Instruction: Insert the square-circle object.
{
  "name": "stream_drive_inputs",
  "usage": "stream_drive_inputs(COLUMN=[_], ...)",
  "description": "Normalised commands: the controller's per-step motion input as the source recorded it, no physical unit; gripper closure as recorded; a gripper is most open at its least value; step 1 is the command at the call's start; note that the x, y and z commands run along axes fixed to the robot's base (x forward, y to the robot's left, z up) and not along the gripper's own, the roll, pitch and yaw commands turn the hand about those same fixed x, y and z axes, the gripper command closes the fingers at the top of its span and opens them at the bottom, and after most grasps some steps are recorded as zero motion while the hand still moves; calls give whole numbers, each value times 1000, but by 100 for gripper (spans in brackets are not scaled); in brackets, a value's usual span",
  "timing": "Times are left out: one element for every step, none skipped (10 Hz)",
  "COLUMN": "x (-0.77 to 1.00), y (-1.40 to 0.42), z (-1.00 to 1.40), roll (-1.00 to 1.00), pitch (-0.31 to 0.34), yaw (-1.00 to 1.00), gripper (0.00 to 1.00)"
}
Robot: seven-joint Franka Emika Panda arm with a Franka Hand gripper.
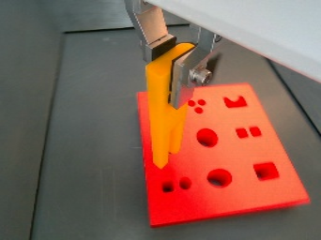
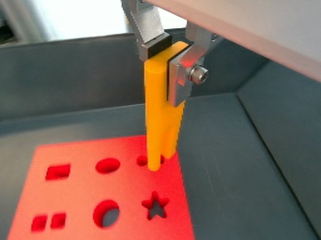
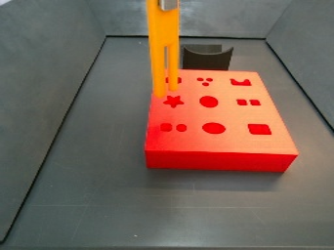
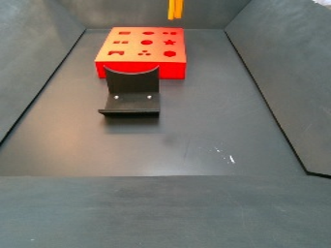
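Observation:
The square-circle object, a long orange-yellow bar, hangs upright in my gripper. The silver fingers are shut on its upper end. It shows the same way in the other wrist view, with bar and gripper. The flat red block with shaped holes lies below. In a side view the bar stands over the block's far left part, its lower end near the star hole. In a side view only the bar's lower end shows, a little above the block.
The dark fixture stands on the floor next to the red block. Sloping grey walls close in the floor on all sides.

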Motion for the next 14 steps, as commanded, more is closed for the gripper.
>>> stream_drive_inputs(x=[0, 0, 0, 0, 169, 71, 11, 74, 180, 191, 291, 191, 331, 137], y=[-137, -171, -183, -189, -251, -257, -246, -160, -103, -77, -54, 0, 0, -91], z=[-77, -163, -209, -283, -334, -329, -234, 83, 274, 197, 54, -57, 0, 17], roll=[-30, 0, 0, 0, 31, 39, 6, -76, -140, -69, 0, 204, 401, 500], pitch=[-63, -43, -20, -1, 0, -7, 0, 0, 4, 0, 0, 0, 19, 67], yaw=[-1000, -997, -1000, -997, -840, -911, -963, -951, -877, -877, -777, -14, 86, 237], gripper=[100, 100, 100, 100, 100, 100, 100, 100, 100, 100, 100, 100, 100, 100])
